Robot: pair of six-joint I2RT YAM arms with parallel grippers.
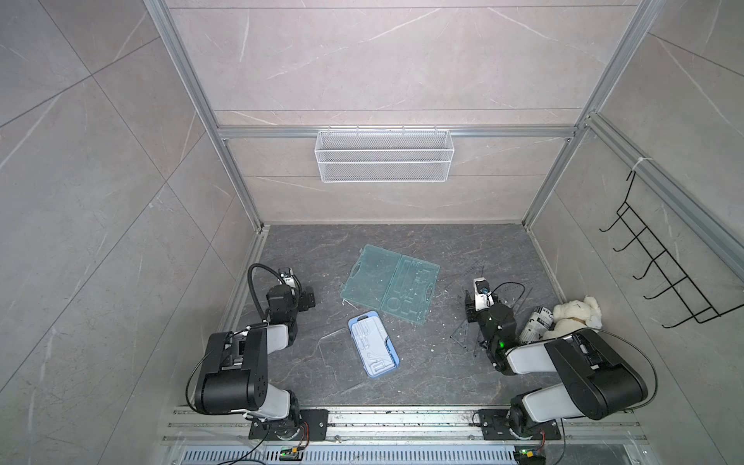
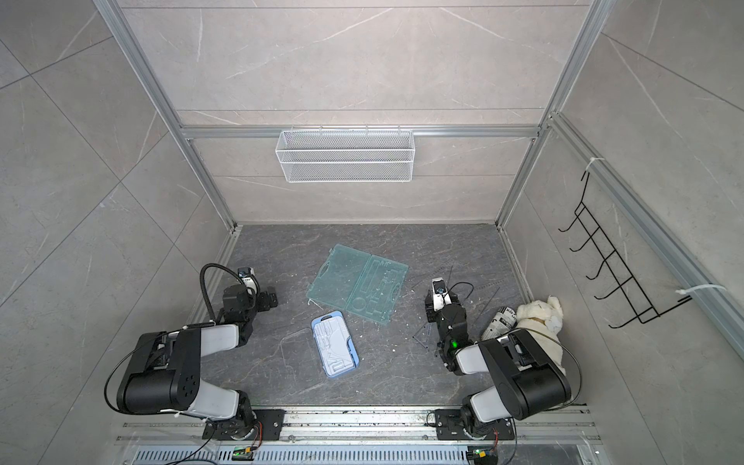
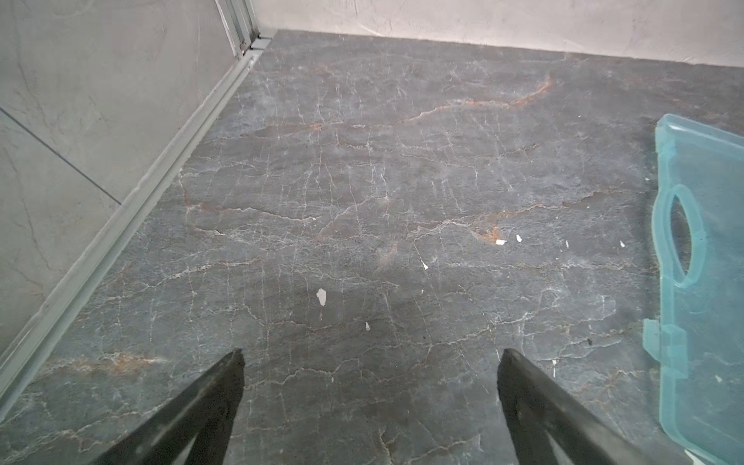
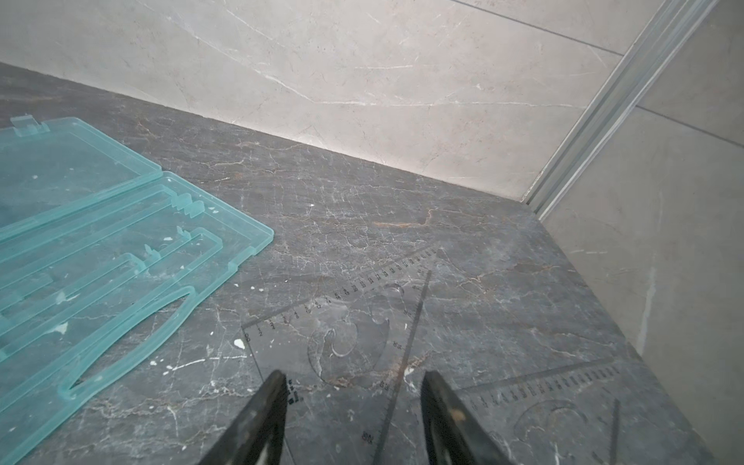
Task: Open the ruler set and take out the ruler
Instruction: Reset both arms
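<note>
The left arm is folded back low at 9 o'clock of the teal ruler case (image 1: 372, 277), and the left gripper (image 3: 370, 354) has its jaws spread wide over bare table (image 1: 443, 374), holding nothing. The right arm reaches forward at 3 o'clock of that case. The right gripper (image 4: 356, 378) is low over a clear ruler (image 4: 354, 322), its jaws about halfway apart and gripping nothing. There are two cases, both lying open: the teal one near the centre and a blue case (image 1: 374, 348) at its 6 o'clock. The right wrist view shows two clear rulers, the second (image 4: 563, 402) just beside the first. One plush toy (image 1: 575, 318) and one can (image 1: 535, 322) sit at 4 o'clock.
</note>
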